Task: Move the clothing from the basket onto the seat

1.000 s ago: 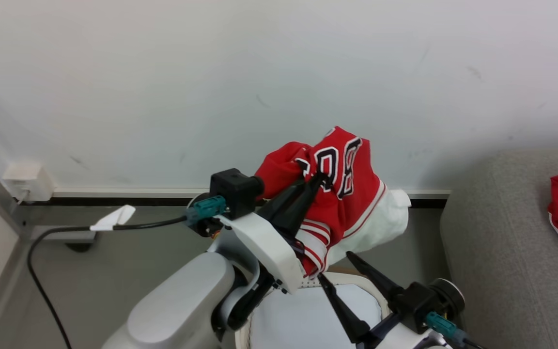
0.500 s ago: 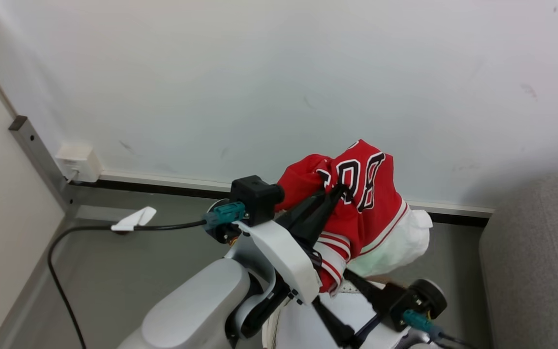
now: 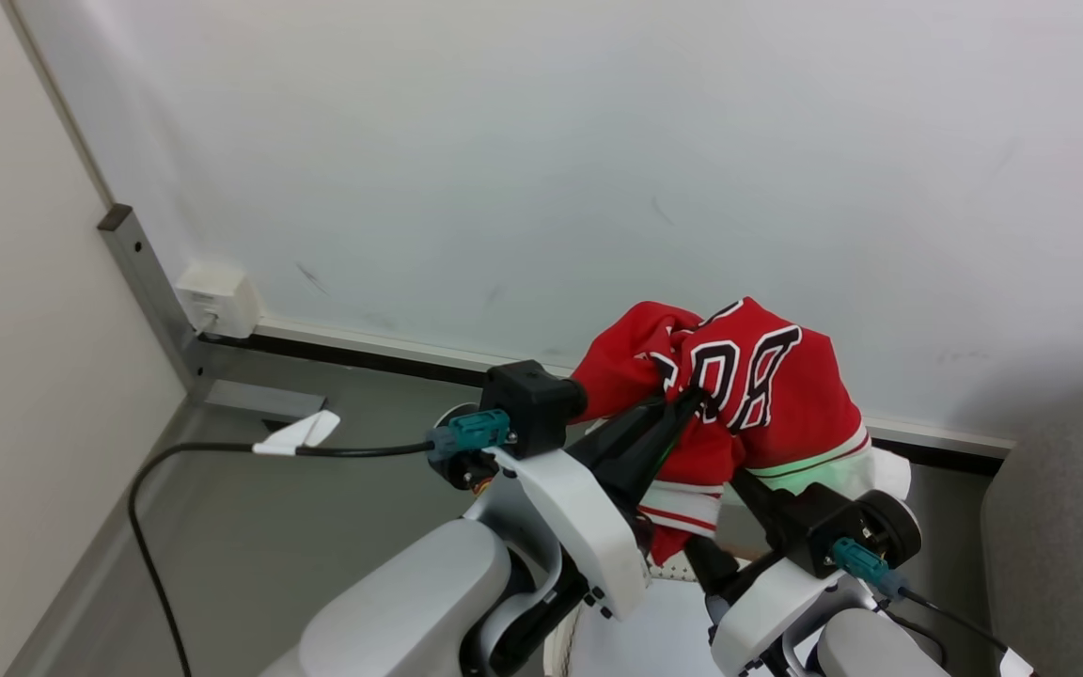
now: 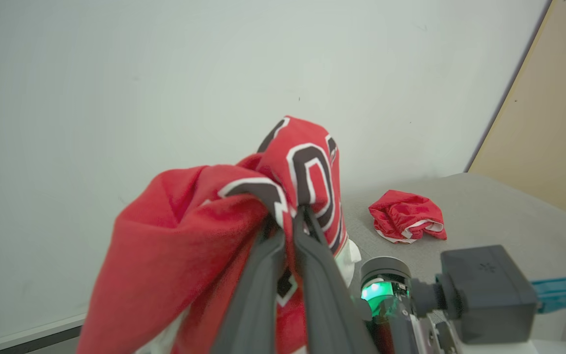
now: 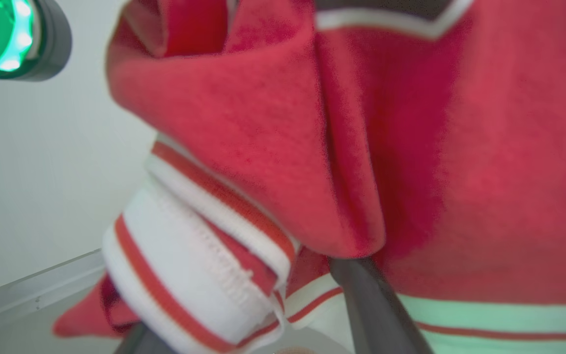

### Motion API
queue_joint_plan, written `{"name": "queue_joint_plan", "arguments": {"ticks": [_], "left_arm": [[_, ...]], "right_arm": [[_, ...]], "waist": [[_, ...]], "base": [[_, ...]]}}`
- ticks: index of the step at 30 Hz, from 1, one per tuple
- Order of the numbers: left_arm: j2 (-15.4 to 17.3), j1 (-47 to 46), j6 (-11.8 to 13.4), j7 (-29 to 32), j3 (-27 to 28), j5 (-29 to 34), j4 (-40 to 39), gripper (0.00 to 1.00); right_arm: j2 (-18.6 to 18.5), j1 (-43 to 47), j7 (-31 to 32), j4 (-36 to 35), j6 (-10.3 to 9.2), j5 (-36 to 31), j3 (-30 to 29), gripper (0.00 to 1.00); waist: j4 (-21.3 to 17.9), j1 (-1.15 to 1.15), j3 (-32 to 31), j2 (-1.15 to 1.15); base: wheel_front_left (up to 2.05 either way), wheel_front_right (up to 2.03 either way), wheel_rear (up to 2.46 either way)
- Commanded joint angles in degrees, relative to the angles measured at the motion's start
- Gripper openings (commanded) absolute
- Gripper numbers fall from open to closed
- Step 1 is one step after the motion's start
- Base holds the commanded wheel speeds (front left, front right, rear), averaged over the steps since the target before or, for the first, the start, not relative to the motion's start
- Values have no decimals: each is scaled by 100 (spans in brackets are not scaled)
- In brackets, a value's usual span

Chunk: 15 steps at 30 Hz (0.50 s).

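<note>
Bare indoor room corner, more like a test room than a lived-in home, can't tell for sure. Plain white wall [image 3: 541, 141], scuffed in spots, with dark-and-white skirting [image 3: 363, 340] along its foot and a smooth grey floor [image 3: 316, 527]. White socket box [image 3: 215, 299] low on the wall, beside a bare metal post [image 3: 142, 268] and a beige panel [image 3: 15, 329]. Light-grey fabric sofa [image 4: 499, 216] against the wall.

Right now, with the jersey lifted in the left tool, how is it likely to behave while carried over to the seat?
Probably floppy: the jersey hangs in folds from one bunch pinched in the left tool. Likely light, since that small pinch holds it up. Its striped trim dangles loose, so it may sway or snag.
</note>
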Motion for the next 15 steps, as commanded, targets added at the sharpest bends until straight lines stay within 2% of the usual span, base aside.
{"name": "queue_joint_plan", "arguments": {"ticks": [1, 8, 15], "left_arm": [[6, 72, 12, 7, -13, -11, -2, 0], [64, 118, 52, -36, 36, -71, 65, 0], [173, 156, 123, -122, 103, -50, 210, 0]], "right_arm": [[13, -72, -20, -33, -13, 74, -34, 0], [10, 66, -20, -202, -13, 227, -33, 0], [8, 402, -20, -742, -13, 541, -271, 0]], "waist": [[49, 0, -24, 0], [65, 0, -55, 0], [-51, 0, 8, 0]], "base": [[0, 0, 0], [0, 0, 0], [0, 0, 0]]}}
